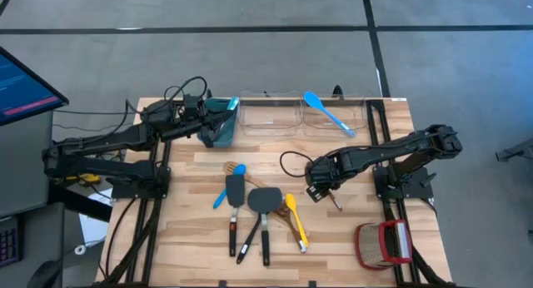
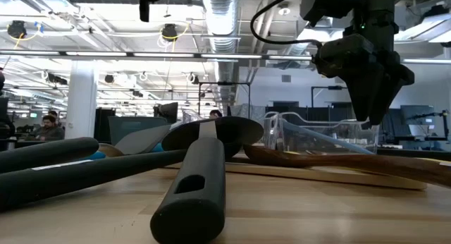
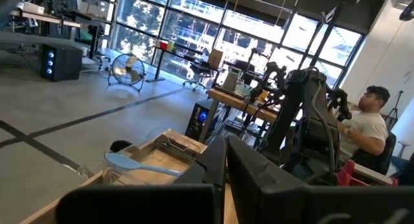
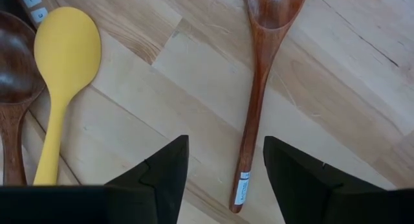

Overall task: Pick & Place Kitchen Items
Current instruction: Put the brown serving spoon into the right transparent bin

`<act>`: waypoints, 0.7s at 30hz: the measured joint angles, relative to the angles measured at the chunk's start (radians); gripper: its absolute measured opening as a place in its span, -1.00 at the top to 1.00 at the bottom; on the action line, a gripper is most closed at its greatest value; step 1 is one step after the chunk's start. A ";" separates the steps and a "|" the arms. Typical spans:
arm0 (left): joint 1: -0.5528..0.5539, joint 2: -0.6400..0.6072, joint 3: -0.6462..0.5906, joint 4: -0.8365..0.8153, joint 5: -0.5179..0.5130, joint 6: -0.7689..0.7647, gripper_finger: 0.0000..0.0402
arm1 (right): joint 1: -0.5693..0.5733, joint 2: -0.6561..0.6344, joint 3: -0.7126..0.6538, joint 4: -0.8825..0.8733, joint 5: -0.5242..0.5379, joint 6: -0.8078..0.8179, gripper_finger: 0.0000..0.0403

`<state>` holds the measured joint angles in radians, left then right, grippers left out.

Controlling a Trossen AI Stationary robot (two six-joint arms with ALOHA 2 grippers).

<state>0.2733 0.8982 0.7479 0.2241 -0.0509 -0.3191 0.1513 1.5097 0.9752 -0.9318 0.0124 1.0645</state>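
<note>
Low view: wooden table [image 2: 338, 216] (pale planks), office room behind.

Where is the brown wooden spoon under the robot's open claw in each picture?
High view: the wooden spoon lies right of centre, mostly hidden under the right gripper.
Low view: it lies long and low across the right side, below the gripper.
Left wrist view: not in it.
Right wrist view: centre, between the open fingers.
Shared landmark: the yellow spoon beside it.
</note>
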 joint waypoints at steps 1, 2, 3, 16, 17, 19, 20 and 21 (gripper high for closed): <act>0.000 0.000 0.000 0.000 0.000 0.000 0.99 | 0.000 0.000 0.000 0.000 0.000 0.000 0.03; 0.000 0.000 0.000 0.000 0.000 0.000 0.99 | 0.000 0.000 0.000 0.000 0.004 0.000 0.02; 0.000 0.000 0.000 0.000 0.000 0.000 0.99 | 0.000 0.000 0.000 0.000 0.015 0.000 0.02; 0.000 0.000 0.000 0.000 0.000 0.000 0.99 | -0.001 0.000 0.000 0.016 0.047 0.001 0.04; 0.000 0.000 0.000 0.000 0.000 0.000 0.99 | -0.001 0.000 0.000 0.021 0.054 0.000 0.04; 0.000 0.000 0.000 0.000 0.000 0.000 0.99 | -0.001 0.000 0.000 0.033 0.079 0.000 0.04; 0.000 0.000 0.000 0.000 0.000 0.000 0.99 | -0.001 0.000 0.000 0.036 0.092 -0.001 0.04; 0.000 0.000 0.000 0.000 0.000 0.000 0.99 | -0.002 0.000 0.000 0.039 0.098 -0.001 0.04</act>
<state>0.2733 0.8982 0.7479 0.2237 -0.0509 -0.3191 0.1493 1.5097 0.9749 -0.8932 0.1104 1.0639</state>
